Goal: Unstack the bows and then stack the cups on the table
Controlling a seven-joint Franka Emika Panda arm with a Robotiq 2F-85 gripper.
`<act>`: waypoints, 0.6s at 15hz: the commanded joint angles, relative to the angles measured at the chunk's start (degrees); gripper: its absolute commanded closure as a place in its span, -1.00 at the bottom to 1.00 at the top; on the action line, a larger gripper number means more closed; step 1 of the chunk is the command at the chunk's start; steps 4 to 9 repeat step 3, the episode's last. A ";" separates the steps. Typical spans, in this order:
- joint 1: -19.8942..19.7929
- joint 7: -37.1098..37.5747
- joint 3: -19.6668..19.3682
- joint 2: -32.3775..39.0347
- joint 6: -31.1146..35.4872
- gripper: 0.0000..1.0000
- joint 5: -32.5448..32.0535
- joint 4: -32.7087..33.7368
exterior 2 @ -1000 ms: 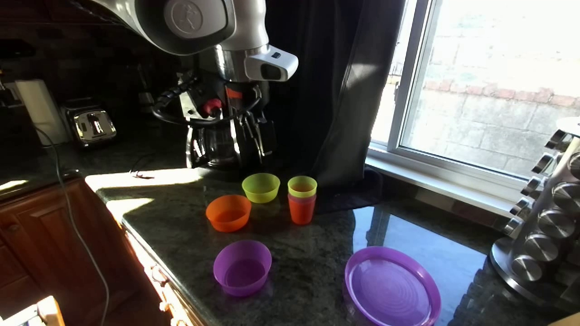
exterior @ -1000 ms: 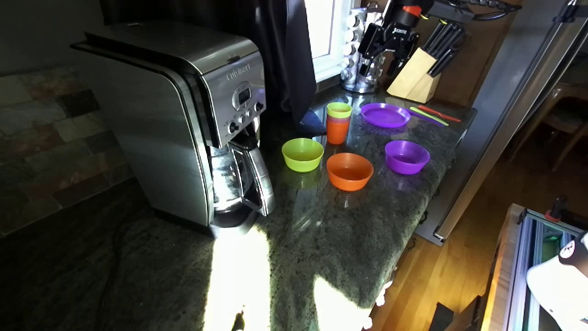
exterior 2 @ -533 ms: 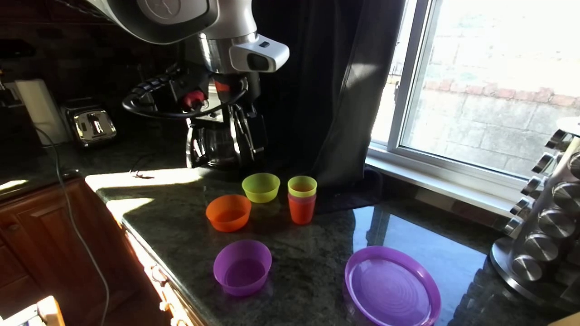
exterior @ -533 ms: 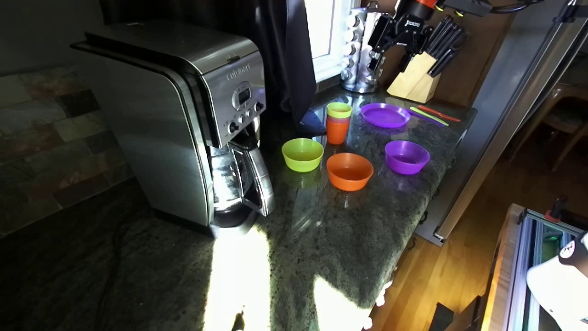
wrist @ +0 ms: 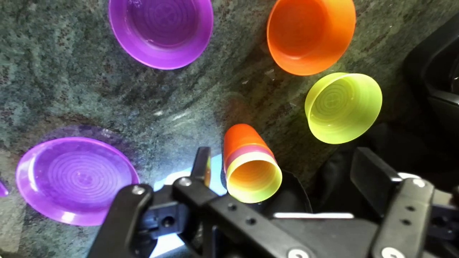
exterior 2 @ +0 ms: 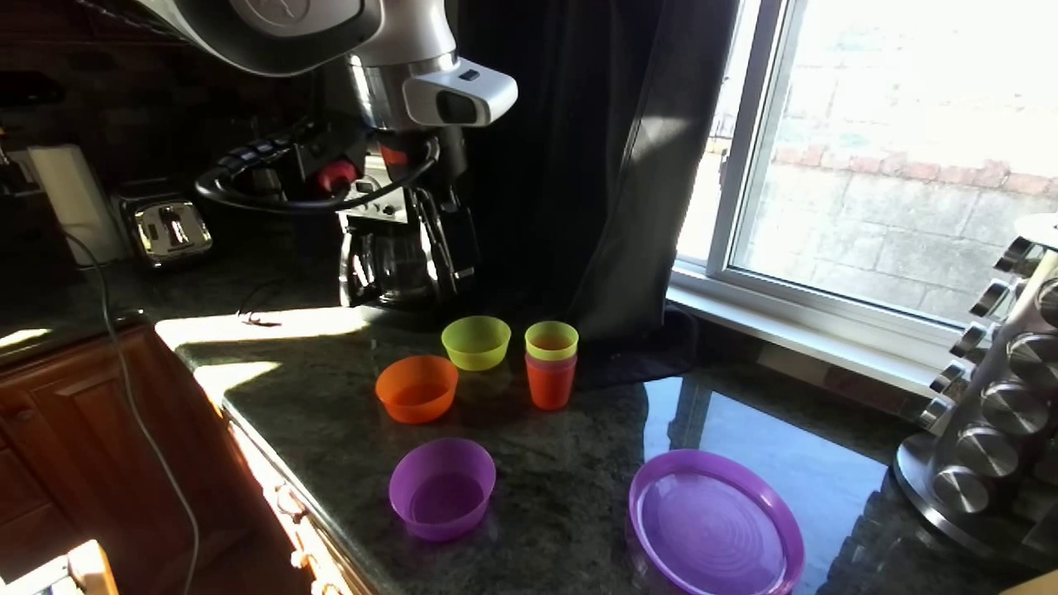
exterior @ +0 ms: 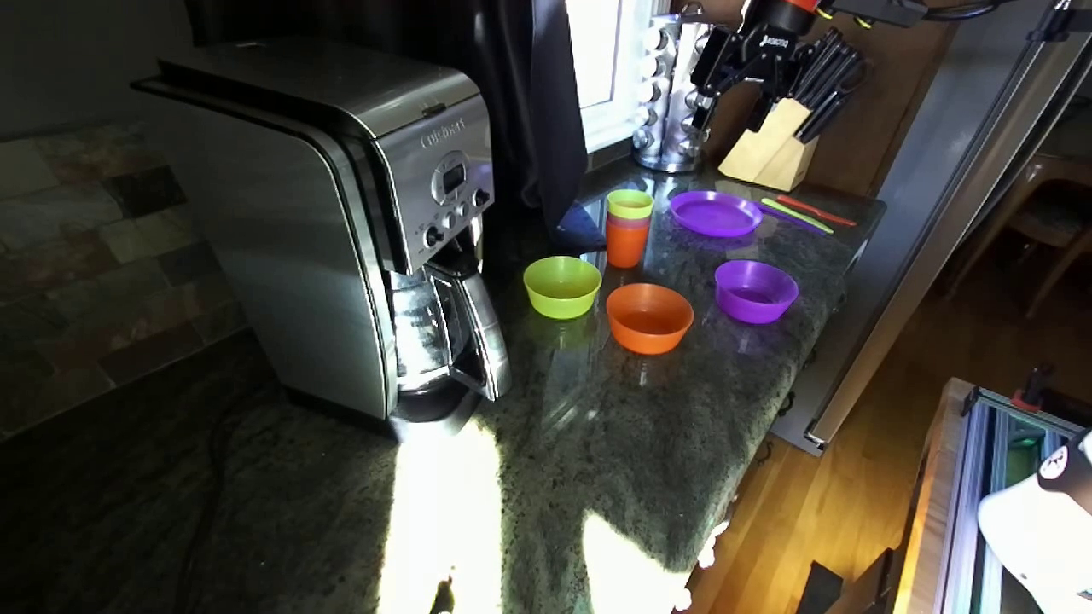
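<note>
Upper right in an exterior view, the gripper [exterior: 731, 118] hung above the table [exterior: 563, 477], fingers spread wide. Nested cups [exterior: 627, 243] stood upright above centre, near the lime-green bowl [exterior: 562, 294] and orange bowl [exterior: 650, 328]; a narrow strip separated the purple bowl [exterior: 756, 298] from the right edge.

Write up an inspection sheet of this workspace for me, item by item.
Surface: countertop marbled, with sunlit patches.
Job's things: green bowl, orange bowl, purple bowl unstacked; cup stack upright, lime-green at top, orange at bottom.
Clutter: purple plate, slim utensils beside it.
Tool: open, above the countertop, holding nothing.
Cables: black cable looping near the tool; pale cord hanging in front of the wooden cabinet.
Surroundings: coffee maker, knife block, jar rack.
</note>
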 commanded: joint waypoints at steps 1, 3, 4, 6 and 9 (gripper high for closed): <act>-0.22 0.01 0.18 -0.02 -0.19 -1.00 -0.01 0.11; -0.25 0.09 0.23 -0.05 -0.19 -1.00 -0.06 0.07; -0.25 0.09 0.23 -0.05 -0.19 -1.00 -0.06 0.07; -0.25 0.09 0.23 -0.05 -0.19 -1.00 -0.06 0.07; -0.25 0.09 0.23 -0.05 -0.19 -1.00 -0.06 0.07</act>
